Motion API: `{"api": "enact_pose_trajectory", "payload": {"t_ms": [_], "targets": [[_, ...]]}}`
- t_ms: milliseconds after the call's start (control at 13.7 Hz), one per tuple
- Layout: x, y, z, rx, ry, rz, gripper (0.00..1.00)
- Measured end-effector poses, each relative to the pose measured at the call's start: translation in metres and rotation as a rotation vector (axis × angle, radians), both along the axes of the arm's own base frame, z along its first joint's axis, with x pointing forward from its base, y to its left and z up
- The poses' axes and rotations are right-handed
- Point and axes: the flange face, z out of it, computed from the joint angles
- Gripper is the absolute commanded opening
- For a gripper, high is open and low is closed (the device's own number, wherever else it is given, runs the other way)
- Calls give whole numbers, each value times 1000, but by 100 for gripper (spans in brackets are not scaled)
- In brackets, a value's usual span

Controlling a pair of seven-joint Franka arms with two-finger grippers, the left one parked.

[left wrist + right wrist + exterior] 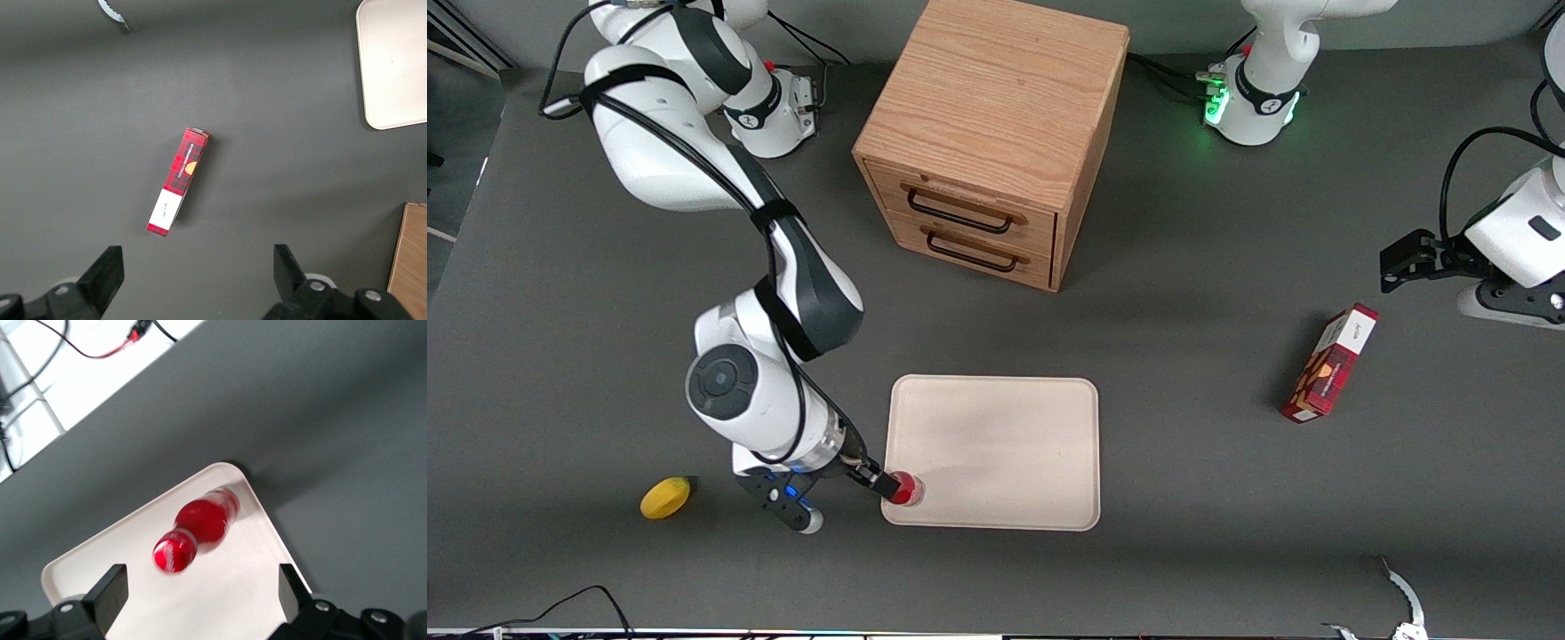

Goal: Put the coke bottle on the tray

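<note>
We see the small red plastic coke bottle (pixel 200 528) standing in a corner of the flat cream-beige rectangular tray (pixel 996 444) on the grey worktop (pixel 1209 498). The pincer (pixel 200 600) hovers above it, released, fingers (pixel 110 590) spread clear of the red cap.

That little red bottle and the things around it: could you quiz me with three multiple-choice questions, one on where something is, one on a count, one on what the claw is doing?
1. Where is the coke bottle?
A. On the tray, at a corner near the front camera
B. On the wooden cabinet
C. Beside the lemon

2. How many drawer handles does the cabinet show?
A. One
B. Two
C. Four

3. The gripper is:
A. Shut on the carton
B. Open, above the bottle
C. Shut on the lemon

Answers: 1 A, the bottle sits inside the tray's rim; 2 B, two dark handles show, stacked; 3 B, the right wrist view shows the fingers spread apart, clear of the bottle.
</note>
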Motion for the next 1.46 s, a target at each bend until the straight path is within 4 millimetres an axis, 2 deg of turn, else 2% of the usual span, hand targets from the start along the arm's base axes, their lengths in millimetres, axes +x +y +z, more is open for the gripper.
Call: {"api": "enact_pose_trajectory", "payload": {"t_ms": [220, 366, 439, 585, 732, 878, 1024, 1098, 1171, 1317, 1463], "targets": [[-34, -5, 110, -32, -40, 109, 100], [-72, -32, 182, -72, -66, 208, 100], [-97, -50, 210, -120, -57, 261, 100], [-146, -82, 251, -190, -3, 316, 100], [-179, -126, 276, -194, 45, 334, 100], [-199, -184, 282, -187, 71, 356, 100], [-216, -231, 267, -155, 91, 356, 100], [-221, -246, 254, -149, 88, 357, 100], [-225, -256, 235, -148, 82, 355, 100], [-230, -260, 195, -149, 81, 353, 100], [-234, -257, 172, -149, 99, 360, 100]]}}
